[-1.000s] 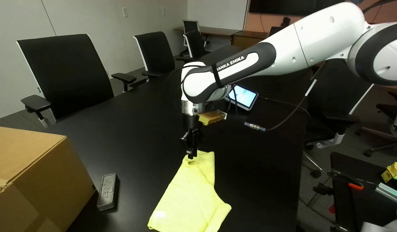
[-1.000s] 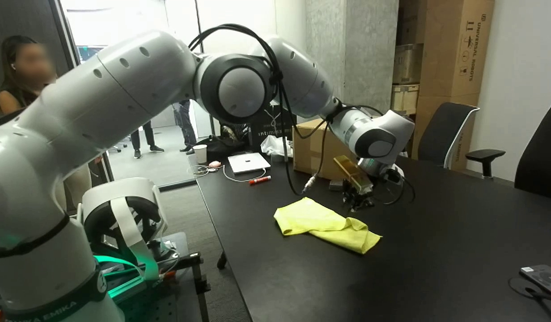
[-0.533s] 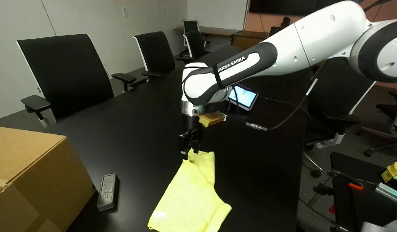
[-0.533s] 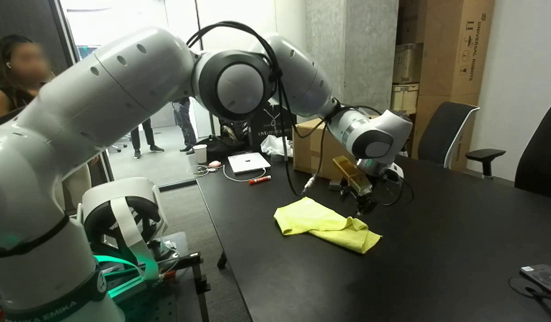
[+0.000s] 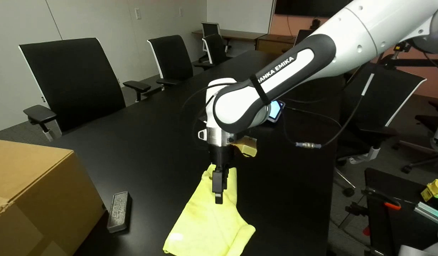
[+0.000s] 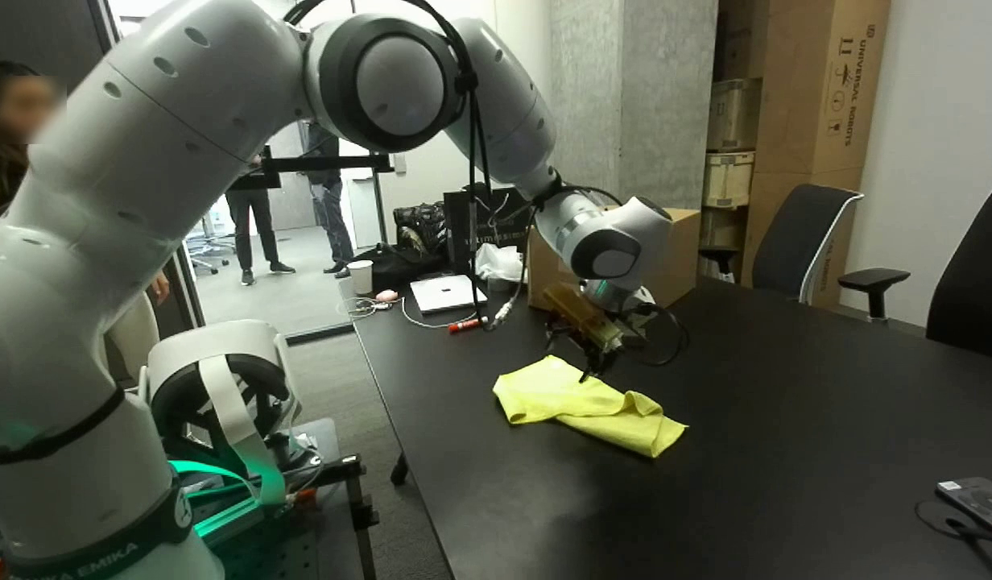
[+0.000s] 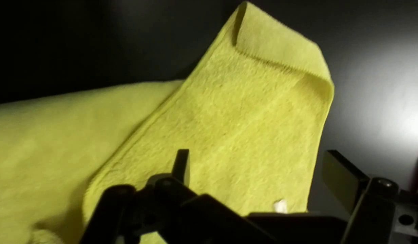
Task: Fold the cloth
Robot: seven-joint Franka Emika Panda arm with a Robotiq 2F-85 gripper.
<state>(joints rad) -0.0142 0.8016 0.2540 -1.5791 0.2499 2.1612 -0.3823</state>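
The pale-yellow cloth [image 5: 204,220] lies wrinkled and partly folded over on the dark table, also visible in an exterior view as a cloth [image 6: 544,395] with a raised fold at one end. Over it hangs my gripper [image 7: 263,169], its fingers [image 7: 182,166] spread wide in the wrist view with nothing gripped between them. One finger is over the cloth, while the other is past its edge, above bare table. At the top of the wrist view, a corner of the cloth [image 7: 229,118] is turned over. Part of it is hidden behind the gripper.
A cardboard box [image 5: 44,192] and a black block [image 5: 118,211] stand beside the cloth. A laptop [image 6: 448,293] and red marker [image 6: 466,325] lie near the table edge. A cable connector [image 5: 308,145] dangles from the arm. A small tablet [image 5: 276,109] sits farther back.
My gripper has opened at the cloth's end, then moved and turned to stand over its middle part. The cloth's outline looks nearly the same.
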